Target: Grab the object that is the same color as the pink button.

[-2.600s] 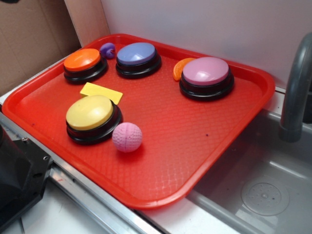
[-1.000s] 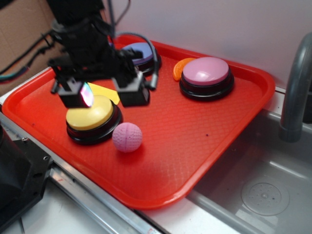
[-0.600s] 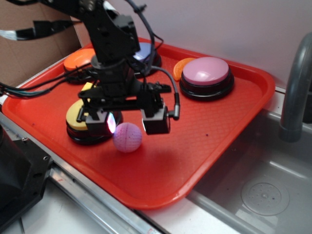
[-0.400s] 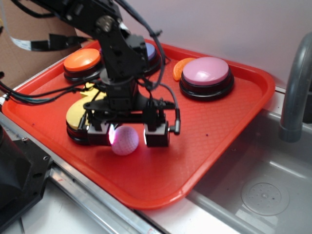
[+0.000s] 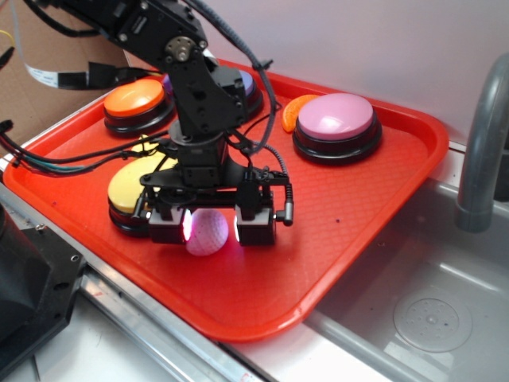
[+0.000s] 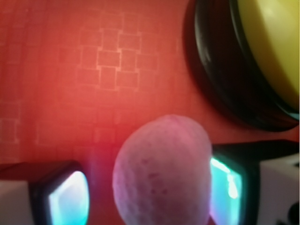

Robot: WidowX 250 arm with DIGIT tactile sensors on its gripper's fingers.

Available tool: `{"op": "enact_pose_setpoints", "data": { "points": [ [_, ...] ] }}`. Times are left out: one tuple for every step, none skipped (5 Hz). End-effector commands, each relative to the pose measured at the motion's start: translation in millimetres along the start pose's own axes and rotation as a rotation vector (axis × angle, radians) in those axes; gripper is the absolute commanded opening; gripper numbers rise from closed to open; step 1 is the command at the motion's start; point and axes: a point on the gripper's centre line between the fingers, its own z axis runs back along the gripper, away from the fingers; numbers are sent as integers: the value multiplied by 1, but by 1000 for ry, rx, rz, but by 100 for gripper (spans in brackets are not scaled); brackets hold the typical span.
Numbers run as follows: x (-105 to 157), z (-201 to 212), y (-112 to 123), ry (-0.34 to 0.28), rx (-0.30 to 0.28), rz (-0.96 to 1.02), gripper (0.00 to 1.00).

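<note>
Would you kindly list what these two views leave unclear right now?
- Exterior: the arm hides most of the purple-blue button and part of the yellow button.
- Exterior: whether the gripper pads touch the pink ball; the fingers cover its sides.
- Wrist: the ball is blurred, its bottom cut off by the frame's lower edge.
- Wrist: the pink button is out of frame.

The black arm comes in from the upper left and bends down steeply at the wrist, so the claw (image 5: 208,228) points pretty much straight down. Its two blocky fingers (image 5: 256,224) are spread apart, one on each side of the pink ball (image 5: 208,231), low over the tray. Inner pads (image 6: 70,199) glow in the wrist view, not clamped yet as far as I can tell.
</note>
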Motion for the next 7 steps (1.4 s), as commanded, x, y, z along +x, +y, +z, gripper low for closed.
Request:
{"op": "enact_pose_setpoints", "data": {
  "points": [
    [15, 33, -7, -62, -103, -72, 0],
    [27, 65, -9, -102, -118, -172, 0],
    [46, 102, -8, -129, -107, -282, 0],
    [68, 133, -2, -133, -135, -367, 0],
    [92, 167, 14, -184, -156, -423, 0],
    [107, 179, 27, -206, -180, -450, 0],
    [118, 185, 37, -214, -233, -478, 0]
  ]
}}
